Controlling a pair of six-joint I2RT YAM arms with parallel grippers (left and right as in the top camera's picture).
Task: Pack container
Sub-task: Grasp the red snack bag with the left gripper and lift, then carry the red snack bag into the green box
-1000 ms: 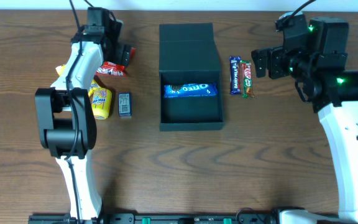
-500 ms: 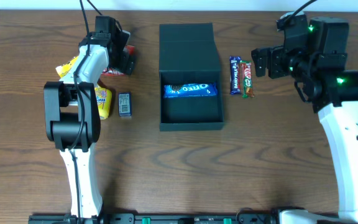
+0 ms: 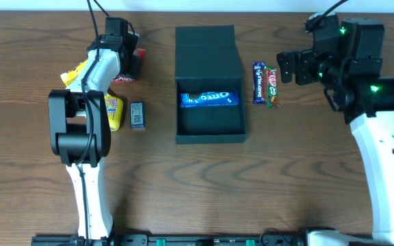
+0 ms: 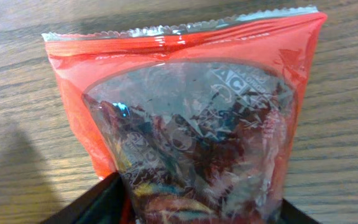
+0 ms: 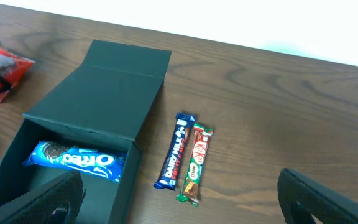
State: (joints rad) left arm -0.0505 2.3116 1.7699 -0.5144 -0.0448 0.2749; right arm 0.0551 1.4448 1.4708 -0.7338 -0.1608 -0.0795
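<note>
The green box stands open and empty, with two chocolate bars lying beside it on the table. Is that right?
Not empty. The overhead view shows the green box open with a blue Oreo pack lying inside it. The Dairy Milk bar and the KitKat bar do lie beside it on the table.

White shells w/ blk joint housings on left arm (image 3: 81, 137), left of frame, & right arm (image 3: 382, 157), right side. Green LEDs (image 3: 373, 89) lit on right arm, upper right. Thin blk cables (image 3: 91, 10) run off top edge. All-blk right gripper (image 3: 287, 68).
</note>
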